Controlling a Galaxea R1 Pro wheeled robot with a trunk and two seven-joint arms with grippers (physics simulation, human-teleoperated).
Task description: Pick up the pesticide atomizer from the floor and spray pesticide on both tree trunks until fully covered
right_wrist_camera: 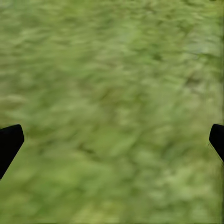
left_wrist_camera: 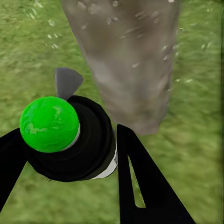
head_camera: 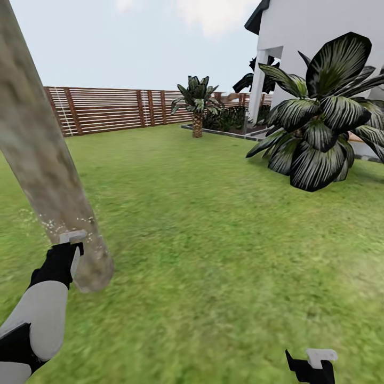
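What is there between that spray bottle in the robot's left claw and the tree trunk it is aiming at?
Nothing visible. The left gripper holds the pesticide atomizer close to the tree trunk, with only open air above the grass between them. White specks already dot the bark.

Left arm at lower left of the head view, white forearm rising into a black wrist. Left tool (head_camera: 70,250) raised, black fingers (left_wrist_camera: 140,177) clamped on the pesticide atomizer (left_wrist_camera: 70,140). Right tool (head_camera: 312,365) low at lower right of the frame, mostly cut off; in its wrist view, fingertips (right_wrist_camera: 9,142) at opposite edges, apparently spread wide.
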